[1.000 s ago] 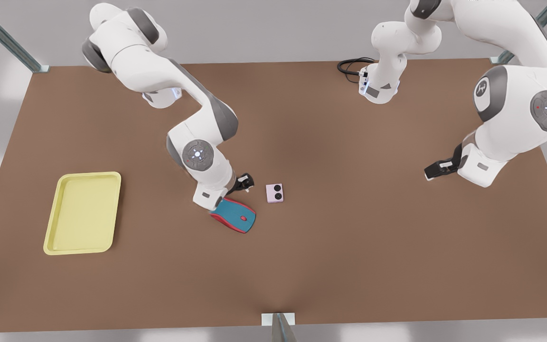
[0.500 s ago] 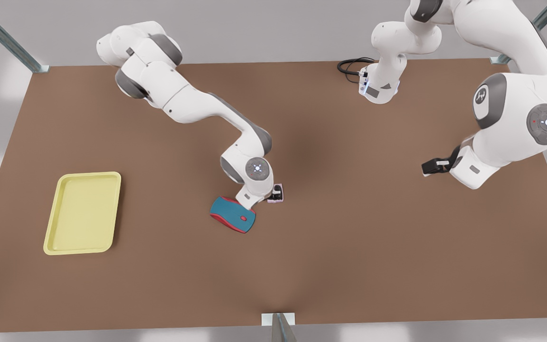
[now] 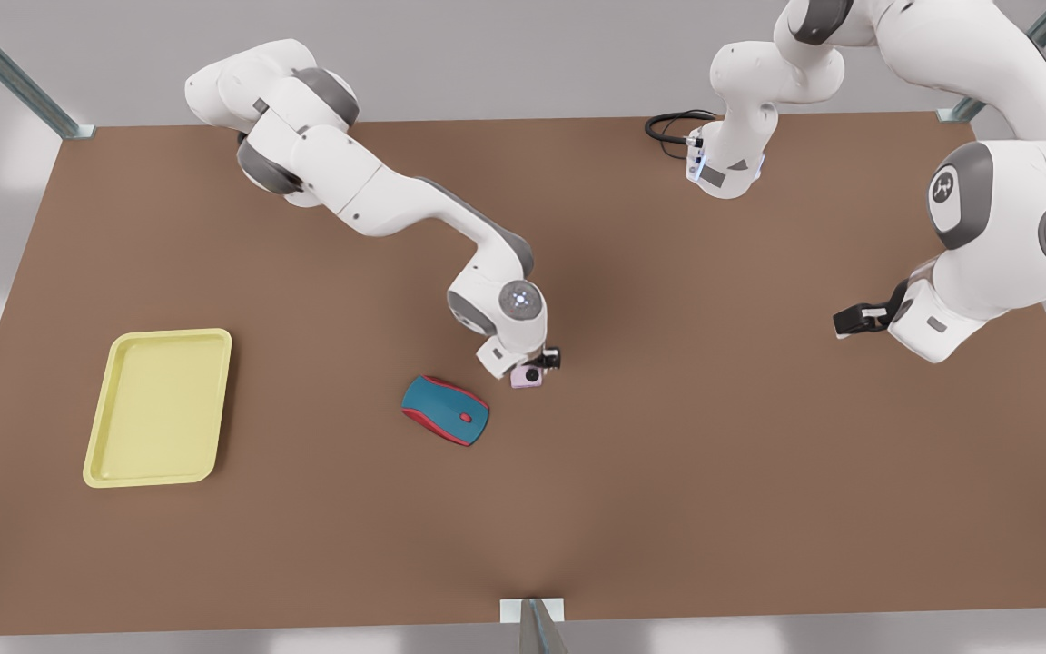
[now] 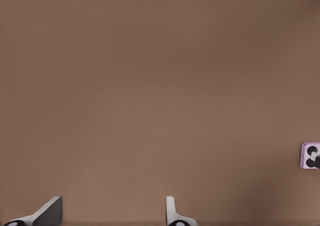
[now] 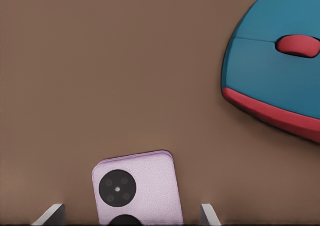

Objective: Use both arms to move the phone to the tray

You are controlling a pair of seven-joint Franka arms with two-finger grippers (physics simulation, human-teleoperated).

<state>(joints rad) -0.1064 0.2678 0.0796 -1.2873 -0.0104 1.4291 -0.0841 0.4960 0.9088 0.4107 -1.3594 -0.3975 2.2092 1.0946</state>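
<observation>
The pale pink phone [image 3: 527,375] lies flat on the brown table near the middle, its two dark lenses facing up. My right gripper [image 3: 542,361] hovers directly over it, open, with the phone [image 5: 135,186] between its two fingertips [image 5: 54,214]. My left gripper [image 3: 853,320] hangs open over bare table at the front view's right, far from the phone [image 4: 310,155]. The pale yellow tray [image 3: 169,333] lies at the front view's left.
A teal-blue mouse [image 3: 446,411] with red trim lies just to the front view's left of the phone, close to the right gripper [image 5: 132,217]. A black cable [image 3: 668,127] coils at the table's back edge. Metal posts stand at the table's corners.
The right arm swung from beside the mouse toward the front view's right and now stands over the phone. The left arm shifted slightly toward the front view's right.
</observation>
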